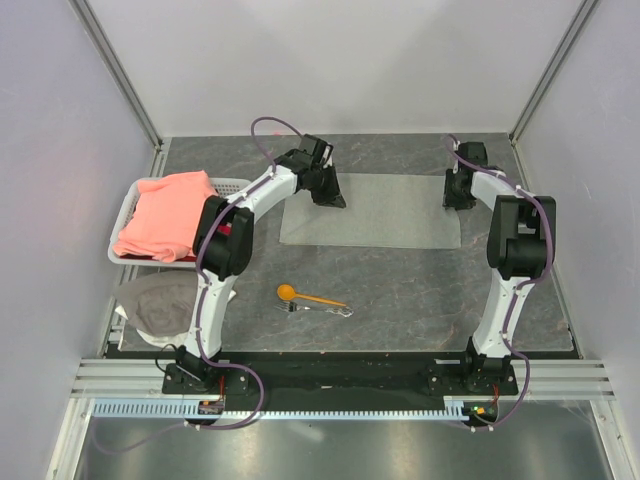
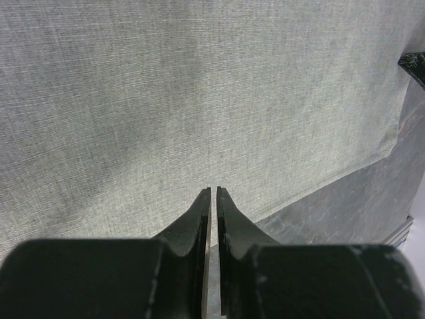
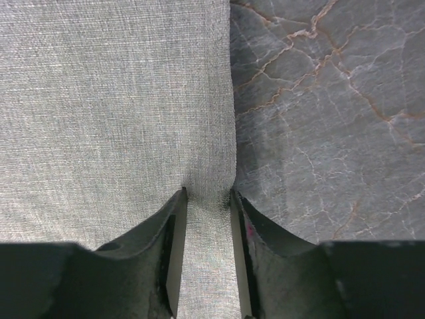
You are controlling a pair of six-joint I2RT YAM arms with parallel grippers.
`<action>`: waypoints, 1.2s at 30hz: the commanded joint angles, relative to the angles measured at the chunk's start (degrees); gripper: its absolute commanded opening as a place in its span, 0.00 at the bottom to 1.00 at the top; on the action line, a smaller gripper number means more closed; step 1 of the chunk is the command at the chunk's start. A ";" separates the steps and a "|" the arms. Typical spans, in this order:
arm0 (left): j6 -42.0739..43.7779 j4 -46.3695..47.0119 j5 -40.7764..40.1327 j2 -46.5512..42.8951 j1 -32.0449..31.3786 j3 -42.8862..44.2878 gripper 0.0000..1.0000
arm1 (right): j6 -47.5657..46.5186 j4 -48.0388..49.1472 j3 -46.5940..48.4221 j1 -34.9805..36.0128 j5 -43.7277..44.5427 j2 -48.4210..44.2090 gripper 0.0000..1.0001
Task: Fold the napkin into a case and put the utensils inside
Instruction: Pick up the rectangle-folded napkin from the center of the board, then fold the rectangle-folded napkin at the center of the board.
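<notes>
L gripper (image 2: 213, 191) hovers shut and empty over napkin (image 1: 375, 212); R gripper (image 3: 207, 194) straddles its side edge.

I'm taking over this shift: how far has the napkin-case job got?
Done: little; the napkin lies flat as a wide sheet, no pouch yet. In hand: the left gripper is shut and empty above it, and the right gripper straddles its right edge, jaws apart. To do: the folding, then loading the spoon and fork, both lying loose nearer the arms.
</notes>
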 commanded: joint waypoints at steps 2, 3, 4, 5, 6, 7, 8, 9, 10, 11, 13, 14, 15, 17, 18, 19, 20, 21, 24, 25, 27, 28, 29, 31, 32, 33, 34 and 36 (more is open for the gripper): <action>1.83 0.53 1.56 -3.64 1.16 -1.08 0.13 | -0.99 -4.25 -2.68 -0.18 -4.86 4.42 0.36; 1.74 0.61 1.65 -3.73 1.33 -1.25 0.13 | -0.99 -4.16 -2.68 -0.27 -4.86 4.51 0.35; 1.83 0.70 1.56 -3.73 1.51 -1.34 0.13 | -0.99 -4.08 -2.68 -0.35 -6.78 4.69 0.33; 1.83 0.70 1.56 -3.73 1.60 -1.43 0.13 | -1.26 -3.99 -2.50 -0.36 -7.14 4.69 0.31; 1.83 0.62 1.47 -3.56 1.77 -1.60 0.13 | -1.08 -3.90 -2.41 -0.36 -7.41 4.51 0.30; 1.74 0.70 1.04 -3.47 1.95 -1.61 0.13 | -1.00 -3.73 -2.33 -0.36 -7.67 4.34 0.26; 1.83 0.70 0.86 -3.21 2.13 -1.52 0.13 | -0.91 -3.55 -2.50 -0.36 -8.28 3.90 0.24; 1.83 0.62 0.68 -2.94 2.21 -1.43 0.13 | -0.82 -3.29 -2.68 -0.36 -8.38 2.85 0.22; 1.83 0.70 0.25 -2.07 2.30 -1.17 0.13 | -0.56 -2.76 -2.76 -0.36 -8.38 2.06 0.14; 1.83 0.62 0.15 -1.54 2.30 -0.56 0.13 | 0.14 -2.58 -2.94 -0.36 -7.25 1.36 0.03; 1.74 0.70 0.07 0.30 2.39 0.24 0.12 | 0.67 -2.23 -2.94 -0.44 -6.01 -0.75 0.00; 1.31 0.70 0.07 0.92 2.39 1.20 0.12 | 0.85 -2.32 -2.85 -0.44 -5.31 -1.37 0.00; 1.04 0.62 0.07 1.62 2.39 1.73 0.12 | 1.11 -2.32 -2.94 -0.44 -5.30 -2.59 0.00; -0.01 0.70 0.15 3.47 2.39 2.70 0.11 | 1.55 -2.32 -3.12 -0.53 -5.30 -3.83 0.00; -0.54 0.62 0.15 4.00 2.30 2.88 0.11 | 2.34 -2.23 -3.12 -0.62 -4.00 -4.97 0.00; -1.15 0.79 0.33 4.35 2.30 2.88 0.10 | 2.52 -2.23 -3.38 -0.71 -3.72 -5.59 0.00; -2.20 0.79 0.59 4.96 2.22 2.70 0.09 | 2.78 -2.32 -3.38 -0.79 -3.37 -6.12 0.00; -2.56 0.88 0.77 5.23 2.04 2.53 0.09 | 2.96 -2.23 -3.47 -0.88 -2.32 -7.08 0.00; -3.62 1.23 0.51 5.32 0.64 1.04 0.09 | 3.75 -2.41 -3.82 -1.67 -0.30 -8.58 0.00; -4.06 1.84 0.77 5.15 -0.24 0.42 0.09 | 3.93 -2.58 -4.17 -2.02 0.66 -8.93 0.00; -5.20 2.63 1.20 4.62 -1.12 -1.51 0.09 | 4.10 -3.02 -4.61 -3.25 1.55 -10.07 0.00; -5.64 3.07 1.29 4.44 -1.99 -2.13 0.09 | 4.19 -3.46 -4.52 -3.60 3.29 -10.43 0.00; -6.25 4.03 1.38 4.27 -2.53 -3.18 0.09 | 4.36 -3.98 -4.35 -3.96 3.92 -10.69 0.00; -6.78 4.48 1.38 4.00 -4.19 -3.71 0.09 | 4.54 -5.99 -3.65 -4.84 5.59 -11.39 0.00; -7.22 4.83 1.38 4.00 -4.72 -3.54 0.09 | 4.63 -6.88 -3.30 -5.19 6.29 -11.66 0.00; -7.40 4.92 1.47 4.00 -5.25 -3.54 0.09 | 4.54 -8.19 -3.03 -5.36 7.08 -12.18 0.00; -7.75 5.10 1.56 3.92 -6.47 -3.54 0.09 | 4.37 -8.82 -2.68 -5.37 7.70 -12.53 0.00; -8.45 5.80 2.17 3.65 -7.71 -3.63 0.09 | 3.93 -9.52 -2.68 -5.37 8.67 -13.59 0.00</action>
